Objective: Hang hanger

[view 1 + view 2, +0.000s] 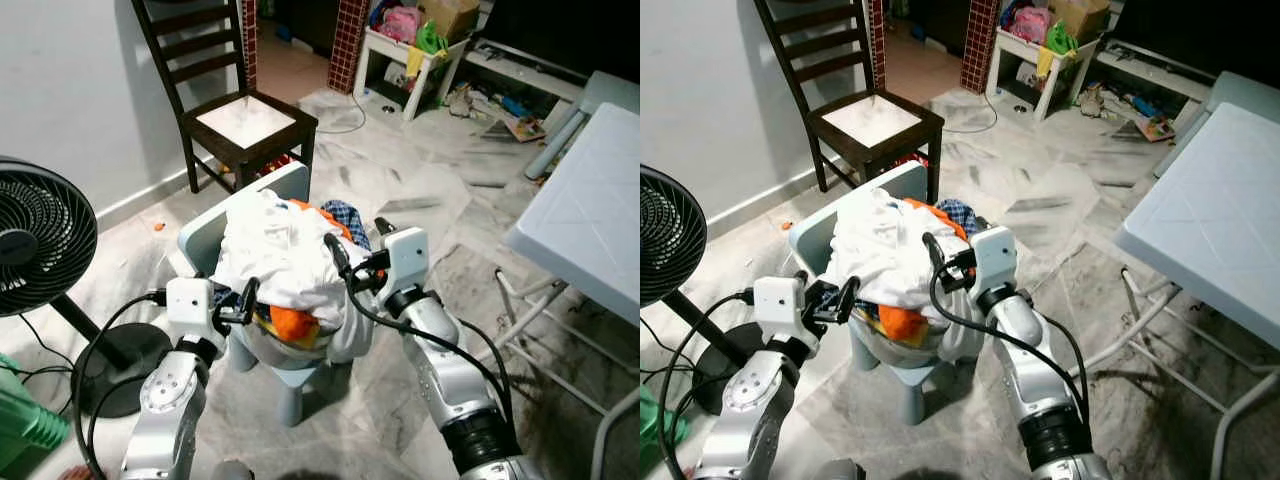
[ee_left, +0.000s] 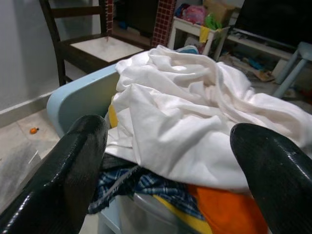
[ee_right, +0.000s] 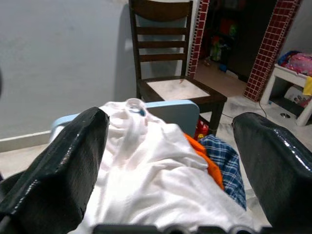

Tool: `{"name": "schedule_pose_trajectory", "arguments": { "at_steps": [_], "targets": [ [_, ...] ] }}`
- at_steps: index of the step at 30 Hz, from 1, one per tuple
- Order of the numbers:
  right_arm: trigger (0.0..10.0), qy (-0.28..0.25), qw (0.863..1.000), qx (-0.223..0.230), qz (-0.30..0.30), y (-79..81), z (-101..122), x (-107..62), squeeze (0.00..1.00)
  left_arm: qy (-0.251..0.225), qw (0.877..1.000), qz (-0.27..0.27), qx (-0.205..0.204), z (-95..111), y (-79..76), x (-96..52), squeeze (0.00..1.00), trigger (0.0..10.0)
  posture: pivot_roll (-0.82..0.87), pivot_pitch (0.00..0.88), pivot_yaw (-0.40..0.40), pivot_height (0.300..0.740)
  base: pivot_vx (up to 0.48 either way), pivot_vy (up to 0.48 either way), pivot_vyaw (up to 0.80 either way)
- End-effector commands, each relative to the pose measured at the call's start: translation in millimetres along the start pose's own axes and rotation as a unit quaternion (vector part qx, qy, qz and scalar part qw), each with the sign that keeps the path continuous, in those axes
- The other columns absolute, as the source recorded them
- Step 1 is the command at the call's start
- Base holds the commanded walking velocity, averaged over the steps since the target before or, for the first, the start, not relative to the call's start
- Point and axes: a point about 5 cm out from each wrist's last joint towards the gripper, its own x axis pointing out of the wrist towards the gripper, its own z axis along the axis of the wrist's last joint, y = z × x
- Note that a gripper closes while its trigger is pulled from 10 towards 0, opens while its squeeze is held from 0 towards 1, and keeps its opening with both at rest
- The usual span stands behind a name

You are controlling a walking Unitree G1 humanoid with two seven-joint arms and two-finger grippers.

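Observation:
A heap of clothes lies on a small light-blue plastic chair (image 1: 285, 182). A crumpled white garment (image 1: 275, 250) lies on top, over orange cloth (image 1: 293, 323) and blue plaid cloth (image 1: 347, 214). A small clear rounded piece (image 3: 134, 105) pokes out of the white garment's top; I cannot tell whether it is a hanger's hook. My left gripper (image 1: 240, 300) is open at the heap's near left side, close to the white cloth (image 2: 185, 126). My right gripper (image 1: 357, 237) is open at the heap's right side, its fingers (image 3: 63, 161) spread wide before the white garment and holding nothing.
A dark wooden chair (image 1: 245, 120) stands behind the heap against the wall. A black floor fan (image 1: 40, 235) stands at the left, a white folding table (image 1: 590, 200) at the right. A cluttered white shelf (image 1: 410, 50) is at the back. Marble floor lies between.

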Motion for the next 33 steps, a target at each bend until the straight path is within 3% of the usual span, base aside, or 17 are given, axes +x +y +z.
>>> {"name": "schedule_pose_trajectory", "arguments": {
  "at_steps": [1,14,33],
  "targets": [
    [10.0,-0.006,1.000,-0.008,0.005,-1.1,3.0,1.1,0.00,0.000,1.000,-0.006,0.005,-0.9,-1.6,-2.1,0.00,10.0,0.25,0.071,-0.123,0.740,0.000,0.000,0.00],
    [10.0,-0.004,1.000,-0.009,0.010,0.9,0.4,-1.6,0.00,0.006,1.000,-0.004,0.005,-2.6,-1.4,-4.3,0.00,10.0,0.25,0.079,-0.124,0.740,0.000,-0.234,0.68],
    [10.0,-0.001,1.000,-0.013,0.011,-4.1,0.3,-3.9,0.00,0.001,1.000,0.016,-0.010,-1.0,3.6,-3.2,0.00,10.0,0.24,0.079,-0.138,0.740,0.000,-0.059,0.00]
  ]
}}
